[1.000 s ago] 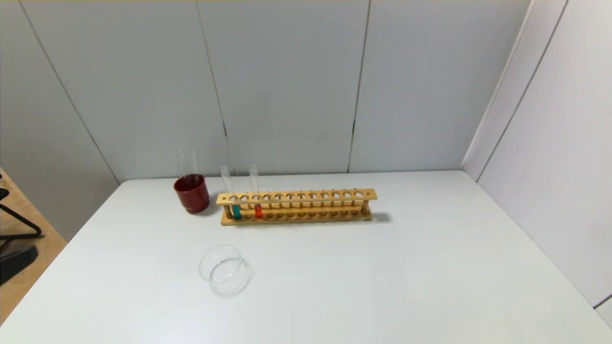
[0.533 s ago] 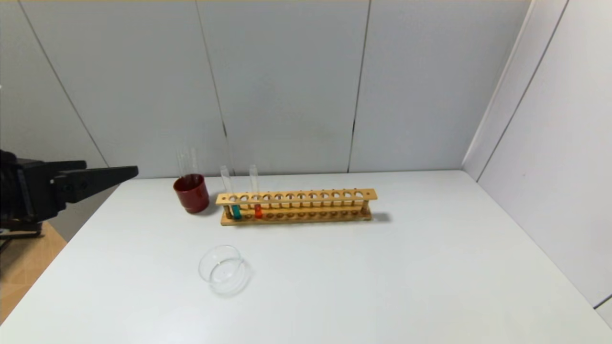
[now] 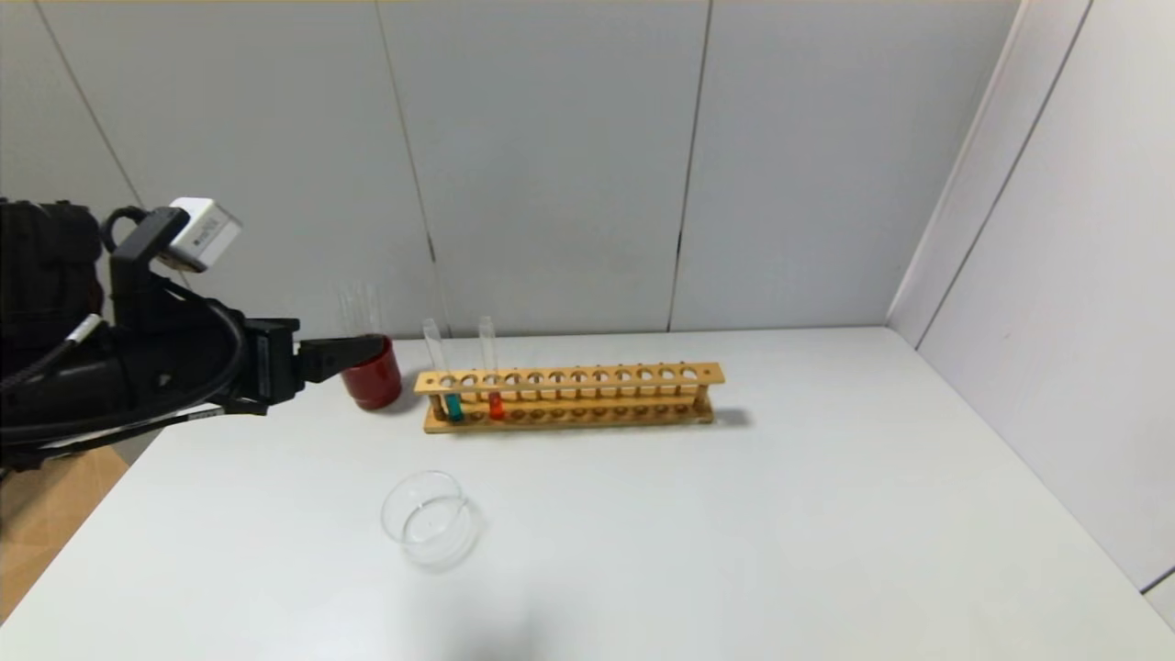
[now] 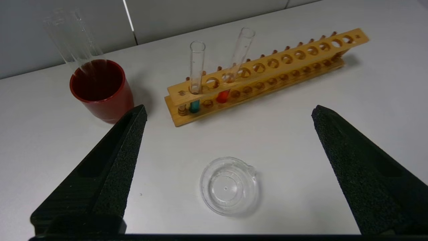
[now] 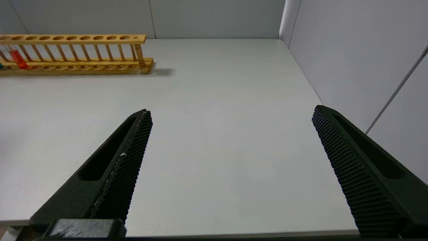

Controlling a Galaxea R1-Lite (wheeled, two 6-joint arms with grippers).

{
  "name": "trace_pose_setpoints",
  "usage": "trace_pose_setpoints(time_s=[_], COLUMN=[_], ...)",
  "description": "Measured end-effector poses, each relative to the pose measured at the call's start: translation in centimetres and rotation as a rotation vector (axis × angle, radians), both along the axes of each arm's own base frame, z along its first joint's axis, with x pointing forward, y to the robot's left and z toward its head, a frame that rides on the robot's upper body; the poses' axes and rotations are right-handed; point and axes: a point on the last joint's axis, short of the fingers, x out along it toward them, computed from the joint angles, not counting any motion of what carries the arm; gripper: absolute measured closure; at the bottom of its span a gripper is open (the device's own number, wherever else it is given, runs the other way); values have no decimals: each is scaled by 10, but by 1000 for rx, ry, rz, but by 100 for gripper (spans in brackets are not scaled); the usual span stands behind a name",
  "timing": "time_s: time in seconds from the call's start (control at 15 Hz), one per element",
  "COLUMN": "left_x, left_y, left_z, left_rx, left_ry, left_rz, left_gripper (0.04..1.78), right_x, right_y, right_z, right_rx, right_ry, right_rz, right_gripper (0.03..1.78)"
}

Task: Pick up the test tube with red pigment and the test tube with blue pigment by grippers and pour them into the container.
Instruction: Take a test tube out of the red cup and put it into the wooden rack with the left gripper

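The test tube with red pigment and the test tube with blue pigment stand upright at the left end of a wooden rack. The container, a low clear glass dish, lies on the table in front of them. My left gripper hovers left of the rack, its tip before the red cup. In the left wrist view this gripper is open and empty, with the container, the blue tube and the red tube ahead. My right gripper is open over the table's near right part, out of the head view.
A dark red cup holding clear empty tubes stands just left of the rack, beyond and well below the left gripper's tip. Grey walls close the table at the back and right. The table's left edge drops to a wooden floor.
The left arm has come in from the left and moved right and forward, its tip now well above and short of the red cup. Tubes, rack and container have not moved.
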Motion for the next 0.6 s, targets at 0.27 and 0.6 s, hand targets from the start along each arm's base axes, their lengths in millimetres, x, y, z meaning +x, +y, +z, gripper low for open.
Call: trace_pose_setpoints(time_s=[0.27, 0.6], left_x=[38, 76], left_y=[-13, -23], left_z=[-35, -72], left_rx=[23, 15], left_ry=[-22, -61], left_rz=[48, 38], left_gripper=[9, 9], right_x=[0, 0], right_y=[0, 0], right_z=[0, 0], right_rx=[0, 0], right_ry=[0, 0], right_rz=[0, 0], right_gripper=[6, 6])
